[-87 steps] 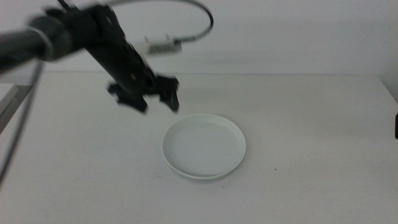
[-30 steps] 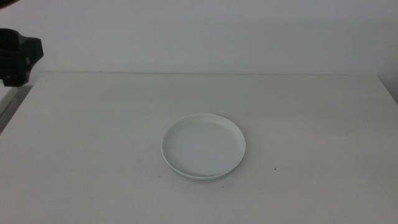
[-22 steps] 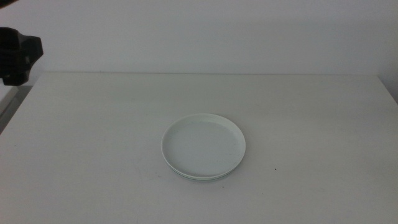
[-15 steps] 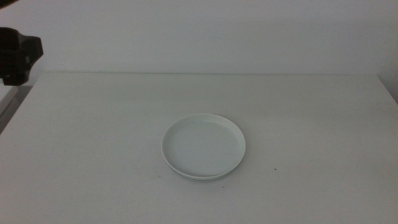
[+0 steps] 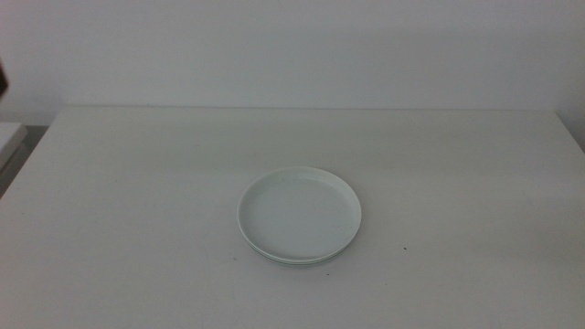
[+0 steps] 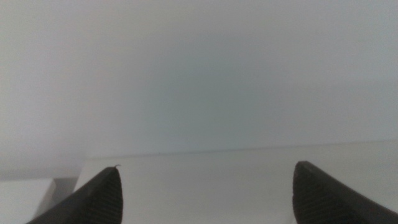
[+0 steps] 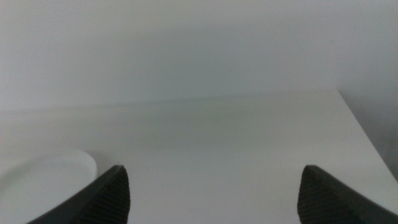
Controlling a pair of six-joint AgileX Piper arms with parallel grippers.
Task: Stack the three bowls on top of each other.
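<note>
The bowls sit stacked near the middle of the white table (image 5: 137, 201), the white bowl (image 5: 299, 213) on top and a mint green rim (image 5: 297, 262) showing beneath. The left gripper (image 6: 205, 193) and right gripper (image 7: 211, 193) hang spread wide, holding nothing, both outside the middle view.

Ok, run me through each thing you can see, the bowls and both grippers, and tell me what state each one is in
Bowls: nested in one stack on the table, upright, top one empty; lower rims only just show.
Left gripper: open, empty, away from the stack.
Right gripper: open, empty, a bowl rim in its view.
</note>
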